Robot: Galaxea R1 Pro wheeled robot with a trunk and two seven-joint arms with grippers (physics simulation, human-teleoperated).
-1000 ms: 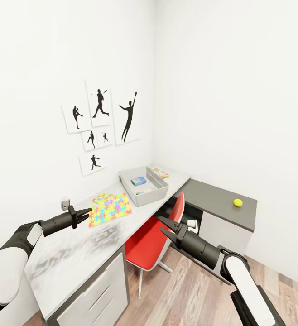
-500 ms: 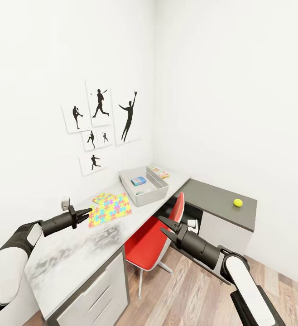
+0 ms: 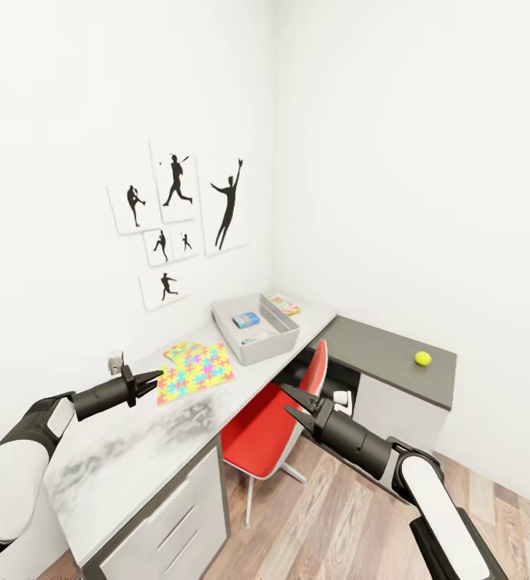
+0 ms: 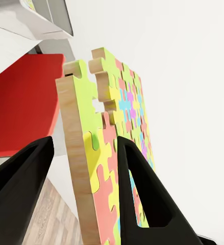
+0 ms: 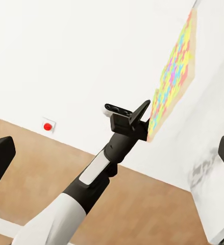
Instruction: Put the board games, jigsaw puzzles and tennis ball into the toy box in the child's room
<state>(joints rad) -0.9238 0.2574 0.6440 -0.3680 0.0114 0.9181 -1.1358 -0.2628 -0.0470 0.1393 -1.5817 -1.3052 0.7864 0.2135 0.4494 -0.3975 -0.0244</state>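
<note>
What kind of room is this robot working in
Most likely a child's bedroom or study corner: baseball-player silhouettes hang on the wall, a bright jigsaw puzzle lies on a white L-shaped table, and a red chair stands at it.

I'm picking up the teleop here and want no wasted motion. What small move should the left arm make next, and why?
Probably keep the left claw shut on the near jigsaw puzzle and move it toward the toy box. The left wrist view shows the mat's edge already gripped between the fingers, and in the head view the claw holds it by that edge, off the table. The toy box lies just beyond.
</note>
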